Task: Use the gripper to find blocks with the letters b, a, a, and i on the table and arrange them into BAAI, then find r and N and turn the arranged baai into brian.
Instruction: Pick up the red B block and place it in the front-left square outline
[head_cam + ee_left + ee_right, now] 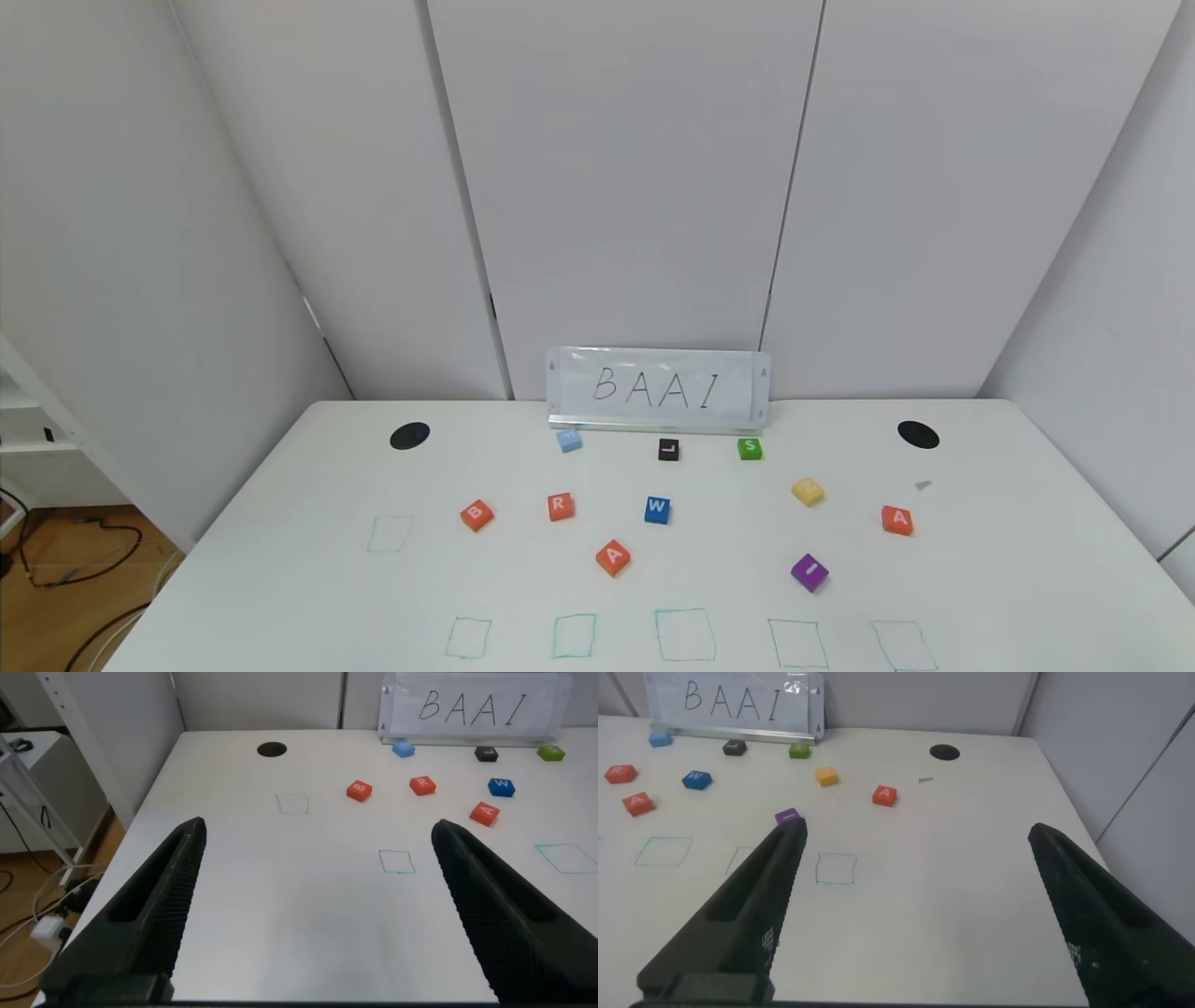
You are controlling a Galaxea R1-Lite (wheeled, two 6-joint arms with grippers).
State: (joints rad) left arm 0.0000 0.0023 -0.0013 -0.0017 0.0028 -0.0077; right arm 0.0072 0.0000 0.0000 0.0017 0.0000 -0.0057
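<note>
Step in hand: by my reading, the very start; no letter sits in the drawn squares yet, and both arms hang back over the near edge.

Tabletop: the large white rounded tabletop (1027,579) carries thin green drawn squares (685,635) along its 6 o'clock edge and two black round holes.

Sign: a clear-framed card reading BAAI (658,387) stands at 12 o'clock.

Blocks wanted first: the small flat orange-red block with a white B (476,514) lies at 9 o'clock of the scatter; one orange-red block with a white A (613,557) lies toward 7 o'clock; the other orange-red A block (897,520) lies far out at 3 o'clock; the purple block with a white I (809,572) lies at 5 o'clock, nearest the drawn row.

Block for later: the orange-red block with a white R (560,506) lies between the B and a blue W block (657,510), apart from both.

N: I cannot pick it out; the pale blue (569,441) and yellow (808,491) blocks have unreadable faces.

Left pincer: the left pincer (313,905) hovers with its dark fingers spread wide, holding nothing.

Right pincer: the right pincer (910,905) likewise stands wide apart and empty.

Next move: likely the left arm reaches to the B, straddling its slightly turned sides, then sets it in a drawn square.
</note>
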